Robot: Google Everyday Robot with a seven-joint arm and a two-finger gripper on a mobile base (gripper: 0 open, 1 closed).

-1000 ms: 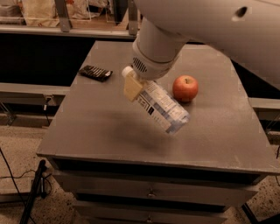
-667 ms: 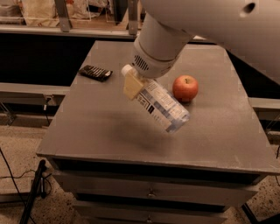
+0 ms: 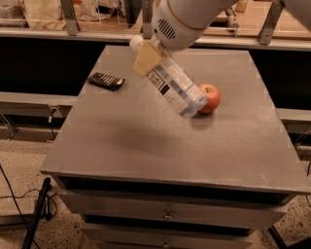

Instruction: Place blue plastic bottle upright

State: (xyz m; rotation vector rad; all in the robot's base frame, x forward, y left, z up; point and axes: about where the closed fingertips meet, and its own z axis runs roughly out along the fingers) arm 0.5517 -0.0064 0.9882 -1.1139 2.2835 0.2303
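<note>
The blue plastic bottle is clear and bluish with a pale label in dark print. It hangs tilted above the grey table, its base pointing down and right, its cap end up and left at the gripper. My gripper is shut on the bottle near its neck, with a cream-coloured finger showing over it. The white arm comes in from the top of the view. The bottle's base hovers just in front of a red apple.
A dark remote-like object lies at the table's back left. The table has drawers below its front edge. A shelf with bags runs behind. Cables and a dark stand lie on the floor at the left.
The arm has lifted the bottle higher above the table and toward the back. The bottle stays tilted in the gripper.
</note>
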